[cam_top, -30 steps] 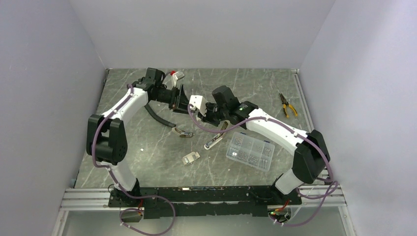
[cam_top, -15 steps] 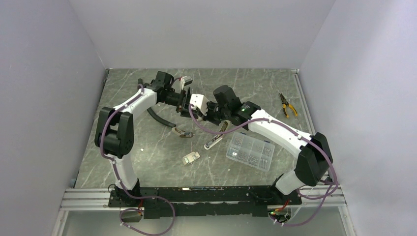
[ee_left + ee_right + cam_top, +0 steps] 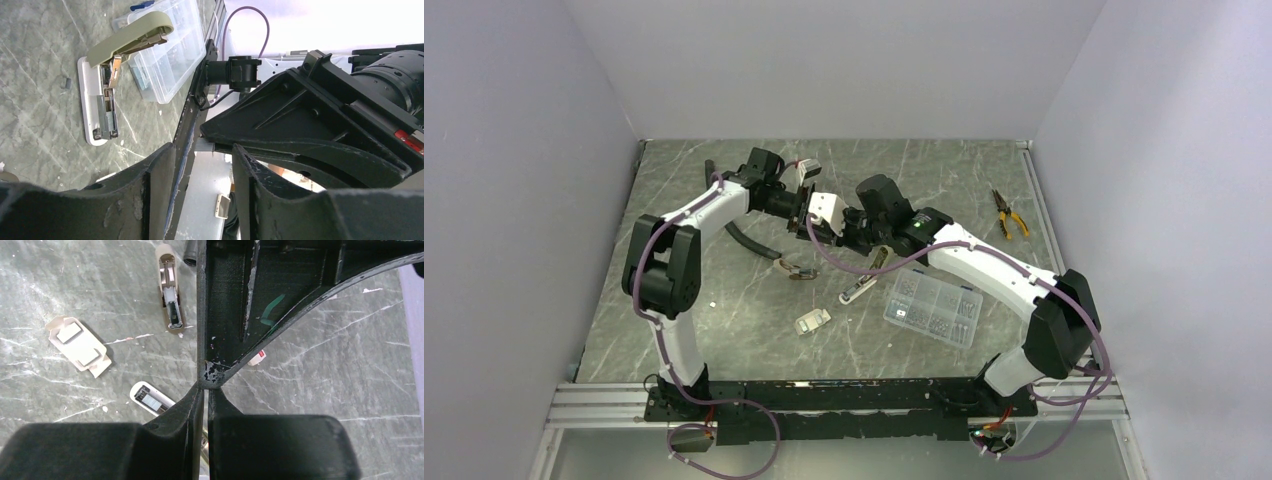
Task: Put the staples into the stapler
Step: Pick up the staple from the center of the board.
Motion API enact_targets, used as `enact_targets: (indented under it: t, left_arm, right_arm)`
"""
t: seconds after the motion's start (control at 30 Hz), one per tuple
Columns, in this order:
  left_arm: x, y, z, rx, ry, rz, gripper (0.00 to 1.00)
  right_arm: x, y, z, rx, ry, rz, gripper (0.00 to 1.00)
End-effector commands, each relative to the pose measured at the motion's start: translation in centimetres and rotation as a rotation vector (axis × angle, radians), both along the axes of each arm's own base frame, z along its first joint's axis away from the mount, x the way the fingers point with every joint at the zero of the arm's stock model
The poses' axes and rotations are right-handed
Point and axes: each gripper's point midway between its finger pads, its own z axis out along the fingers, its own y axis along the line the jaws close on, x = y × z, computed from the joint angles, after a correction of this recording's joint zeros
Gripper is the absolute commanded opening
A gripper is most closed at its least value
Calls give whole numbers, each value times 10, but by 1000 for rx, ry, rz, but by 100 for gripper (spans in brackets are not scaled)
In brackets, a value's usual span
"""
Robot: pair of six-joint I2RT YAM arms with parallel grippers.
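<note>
Overhead, the small olive-grey stapler (image 3: 859, 290) lies on the grey marbled table (image 3: 724, 330), just beside a clear plastic compartment box (image 3: 932, 307). Only the left wrist view shows its top arm hinged up off the white base. The left gripper (image 3: 202, 150) is partly open, holding nothing. The right gripper (image 3: 206, 382) is pinched closed, contents unclear. A second ago the left gripper stood wider and farther from the right.
</note>
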Motion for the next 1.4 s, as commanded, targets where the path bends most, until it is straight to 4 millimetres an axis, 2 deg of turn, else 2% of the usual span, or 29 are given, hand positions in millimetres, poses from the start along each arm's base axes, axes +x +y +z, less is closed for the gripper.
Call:
enact_targets:
  t: [0.0,1.17,1.37]
  left_arm:
    - [2,-5,14,-60,-13,-33,49]
    - [1,-5,14,-65,-12,-31,17]
    - [-1,-2,11,-47,-72,-46,4]
  right_arm:
    - [4,3,25,51,-72,-1,9]
    - [2,6,19,39,-59,6,9]
    - [3,6,17,35,-44,-2,30]
